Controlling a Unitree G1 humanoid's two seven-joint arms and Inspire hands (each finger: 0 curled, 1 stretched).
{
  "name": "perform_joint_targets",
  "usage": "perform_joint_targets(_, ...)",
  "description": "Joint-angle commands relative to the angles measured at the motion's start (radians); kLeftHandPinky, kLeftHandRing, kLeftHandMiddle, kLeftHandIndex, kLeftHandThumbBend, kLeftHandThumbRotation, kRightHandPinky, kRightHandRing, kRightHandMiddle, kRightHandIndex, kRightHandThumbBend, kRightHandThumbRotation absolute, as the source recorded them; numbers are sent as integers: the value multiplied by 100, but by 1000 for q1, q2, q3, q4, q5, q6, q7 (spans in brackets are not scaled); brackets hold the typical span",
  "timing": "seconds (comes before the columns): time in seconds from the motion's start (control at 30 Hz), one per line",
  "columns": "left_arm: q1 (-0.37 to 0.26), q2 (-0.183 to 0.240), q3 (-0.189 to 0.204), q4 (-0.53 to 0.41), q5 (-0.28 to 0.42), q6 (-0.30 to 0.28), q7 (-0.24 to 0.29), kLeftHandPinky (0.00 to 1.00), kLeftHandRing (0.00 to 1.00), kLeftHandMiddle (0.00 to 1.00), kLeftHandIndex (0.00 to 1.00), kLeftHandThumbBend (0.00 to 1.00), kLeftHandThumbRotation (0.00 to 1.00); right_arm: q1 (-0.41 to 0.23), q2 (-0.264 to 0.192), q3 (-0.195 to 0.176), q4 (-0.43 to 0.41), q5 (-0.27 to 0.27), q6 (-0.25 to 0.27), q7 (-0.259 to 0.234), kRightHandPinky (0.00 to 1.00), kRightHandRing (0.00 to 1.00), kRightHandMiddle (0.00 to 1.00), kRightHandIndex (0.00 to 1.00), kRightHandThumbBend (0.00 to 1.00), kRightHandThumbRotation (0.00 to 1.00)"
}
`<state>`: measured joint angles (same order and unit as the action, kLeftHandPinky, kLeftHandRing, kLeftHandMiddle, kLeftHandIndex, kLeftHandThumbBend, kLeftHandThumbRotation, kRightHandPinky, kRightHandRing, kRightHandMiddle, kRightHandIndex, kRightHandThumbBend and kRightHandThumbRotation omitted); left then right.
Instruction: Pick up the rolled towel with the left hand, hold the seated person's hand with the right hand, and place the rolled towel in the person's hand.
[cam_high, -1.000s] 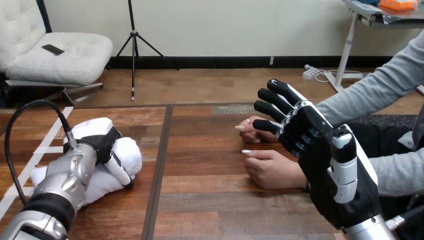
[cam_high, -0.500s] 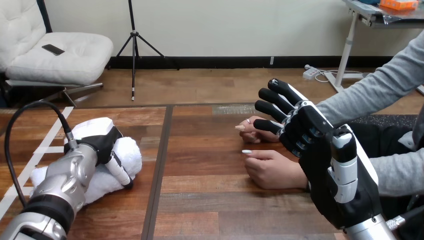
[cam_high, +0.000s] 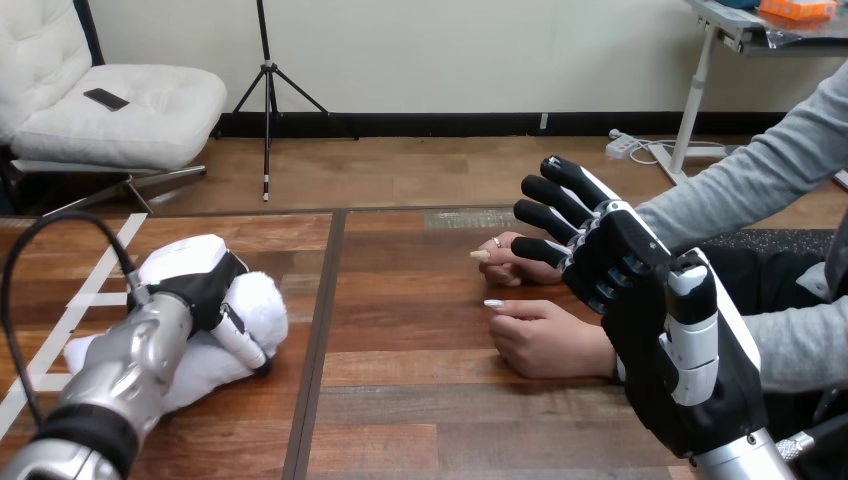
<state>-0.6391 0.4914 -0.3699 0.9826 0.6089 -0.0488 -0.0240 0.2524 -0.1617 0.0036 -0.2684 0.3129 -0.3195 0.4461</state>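
A white rolled towel (cam_high: 258, 308) lies on the wooden table (cam_high: 420, 400) at the left. My left hand (cam_high: 200, 280) rests on top of it, thumb curled down its near side and fingers over the far side. My right hand (cam_high: 640, 300) is raised at the right, open with fingers spread, above and just right of the person's two hands. The nearer person's hand (cam_high: 545, 338) lies loosely closed on the table. The farther person's hand (cam_high: 510, 260) lies behind it, partly hidden by my fingers.
White tape strips (cam_high: 60, 320) mark the table's left part. A dark seam (cam_high: 322, 330) runs front to back between two table boards. The person's grey sleeves (cam_high: 800, 340) come in from the right edge.
My left arm has shifted a little to the left and lower, with the towel moved slightly to the right. My right hand has edged a touch to the right.
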Motion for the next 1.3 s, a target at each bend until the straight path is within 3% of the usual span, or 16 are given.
perform_joint_targets(0.0,31,24,66,-150,-58,-40,33,33,40,47,46,68,0,-41,-1,-11,9,-3,-23,0,83,89,91,91,84,100)
perform_joint_targets(0.33,164,41,160,-396,-157,-62,10,28,34,42,46,64,0,-47,1,-10,27,-11,-13,-6,83,90,91,91,83,100)
perform_joint_targets(0.43,307,36,244,-618,-240,-92,2,24,31,39,46,63,0,-59,1,-3,47,-14,2,-2,87,91,91,91,83,100)
perform_joint_targets(0.5,346,30,266,-678,-262,-102,2,24,30,38,46,62,0,-64,0,-2,58,-17,0,0,88,91,91,91,81,100)
perform_joint_targets(0.93,457,-8,334,-826,-355,-178,24,27,32,39,44,64,0,-83,-14,-6,92,-41,9,-4,90,92,92,91,82,100)
perform_joint_targets(1.27,517,-42,370,-920,-418,-194,28,26,31,38,43,65,0,-107,-29,-16,121,-71,13,-6,90,92,93,92,84,99)
